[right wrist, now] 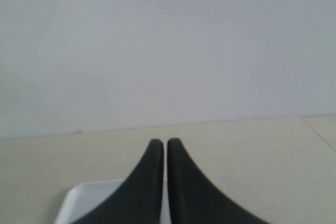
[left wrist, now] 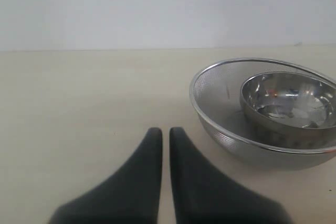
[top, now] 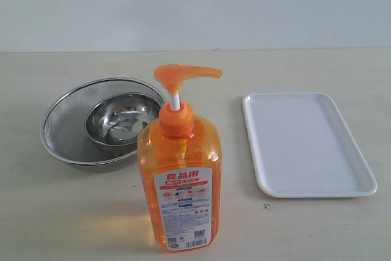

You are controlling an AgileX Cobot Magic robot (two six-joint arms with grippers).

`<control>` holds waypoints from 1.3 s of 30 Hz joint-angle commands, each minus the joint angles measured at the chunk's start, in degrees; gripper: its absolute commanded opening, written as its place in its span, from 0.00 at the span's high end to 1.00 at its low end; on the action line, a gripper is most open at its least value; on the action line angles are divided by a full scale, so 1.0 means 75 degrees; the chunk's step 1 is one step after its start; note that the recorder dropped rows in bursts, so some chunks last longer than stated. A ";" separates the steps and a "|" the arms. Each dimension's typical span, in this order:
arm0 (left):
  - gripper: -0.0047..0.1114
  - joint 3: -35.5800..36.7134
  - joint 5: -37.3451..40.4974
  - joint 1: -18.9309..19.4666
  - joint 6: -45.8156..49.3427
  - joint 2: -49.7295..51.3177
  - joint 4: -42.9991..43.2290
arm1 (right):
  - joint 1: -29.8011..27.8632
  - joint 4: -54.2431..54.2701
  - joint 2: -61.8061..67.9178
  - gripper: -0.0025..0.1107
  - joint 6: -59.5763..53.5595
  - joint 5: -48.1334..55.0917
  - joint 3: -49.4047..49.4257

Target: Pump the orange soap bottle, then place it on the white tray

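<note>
Upright orange soap bottle (top: 179,175), spout (top: 204,72) toward white tray (top: 305,145); left claw (left wrist: 165,129), right claw (right wrist: 165,141) pressed together.

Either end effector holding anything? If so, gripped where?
Nothing is held. The left end effector and right end effector are both shut and empty; the orange soap bottle stands free, untouched.

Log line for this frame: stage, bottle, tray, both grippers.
stage: pump not begun | orange soap bottle: upright, untouched | white tray: empty | left gripper: shut, empty | right gripper: shut, empty
</note>
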 commanded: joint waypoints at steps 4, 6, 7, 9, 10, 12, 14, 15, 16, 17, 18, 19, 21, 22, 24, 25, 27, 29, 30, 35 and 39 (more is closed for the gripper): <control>0.92 0.0027 -0.0027 0.0021 0.0006 -0.0021 -0.0070 | -0.0029 -0.0036 0.0027 0.98 -0.0315 0.1063 -0.0671; 0.92 0.0027 -0.0041 0.0021 0.0006 -0.0021 -0.0070 | -0.0029 -0.0036 0.0027 0.98 -0.0494 0.1122 -0.0870; 0.92 0.0027 -0.0041 0.0021 0.0006 -0.0021 -0.0070 | -0.0029 -0.0036 0.0027 0.98 -0.0494 0.1195 -0.0981; 0.92 0.0027 -0.0041 0.0021 0.0006 -0.0021 -0.0070 | -0.0029 -0.0036 0.0027 0.98 -0.0509 0.1526 -0.1221; 0.92 0.0027 -0.0041 0.0021 0.0006 -0.0021 -0.0070 | -0.0029 -0.0053 0.0027 0.98 -0.0509 0.1735 -0.1332; 0.92 0.0027 -0.0041 0.0021 0.0006 -0.0021 -0.0070 | -0.0029 -0.0053 0.0027 0.98 -0.0698 0.2076 -0.1517; 0.92 0.0027 -0.0041 0.0021 0.0006 -0.0021 -0.0070 | -0.0029 -0.0084 0.0075 0.98 -0.0898 0.2519 -0.1723; 0.92 0.0027 -0.0041 0.0021 0.0006 -0.0021 -0.0070 | -0.0029 -0.0082 0.0122 0.98 -0.1011 0.2679 -0.1813; 0.92 0.0027 -0.0041 0.0021 0.0006 -0.0021 -0.0070 | -0.0029 -0.0082 0.0233 0.98 -0.1112 0.2934 -0.1956; 0.92 0.0027 -0.0041 0.0021 0.0006 -0.0021 -0.0070 | -0.0029 -0.0082 0.0323 0.98 -0.1149 0.3072 -0.2045; 0.92 0.0027 -0.0041 0.0021 0.0006 -0.0021 -0.0070 | -0.0029 -0.0082 0.0420 0.98 -0.1183 0.3187 -0.2152; 0.92 0.0027 -0.0025 0.0021 0.0006 -0.0021 -0.0070 | -0.0029 -0.0082 0.0556 0.98 -0.1251 0.3326 -0.2269; 0.92 0.0027 -0.0025 0.0021 0.0006 -0.0021 -0.0070 | -0.0029 -0.0082 0.0871 0.98 -0.1333 0.3532 -0.2473; 0.92 0.0027 -0.0025 0.0021 0.0006 -0.0021 -0.0070 | -0.0029 -0.0082 0.1038 0.98 -0.1511 0.3608 -0.2579; 0.92 0.0027 -0.0025 0.0021 0.0006 -0.0021 -0.0070 | -0.0029 -0.0082 0.1290 0.98 -0.1943 0.3627 -0.2740; 0.92 0.0027 -0.0025 0.0021 0.0006 -0.0021 -0.0070 | -0.0029 -0.0066 0.1479 0.98 -0.2232 0.3627 -0.2810; 0.92 0.0027 -0.0025 0.0021 0.0006 -0.0021 -0.0070 | -0.0029 -0.0051 0.1756 0.98 -0.2686 0.3677 -0.2990; 0.92 0.0027 -0.0025 0.0021 0.0006 -0.0021 -0.0070 | -0.0029 -0.0025 0.2069 0.98 -0.3118 0.3748 -0.3152; 0.92 0.0027 -0.0025 0.0021 0.0006 -0.0021 -0.0070 | -0.0029 -0.0008 0.2225 0.98 -0.3329 0.3751 -0.3199; 0.92 0.0027 -0.0040 0.0021 0.0006 -0.0021 -0.0070 | -0.0015 0.0518 0.2910 0.98 -0.4557 0.3755 -0.3301; 0.92 0.0027 -0.0040 0.0021 0.0006 -0.0021 -0.0070 | -0.0015 0.2070 0.3408 0.98 -0.6430 0.3767 -0.3330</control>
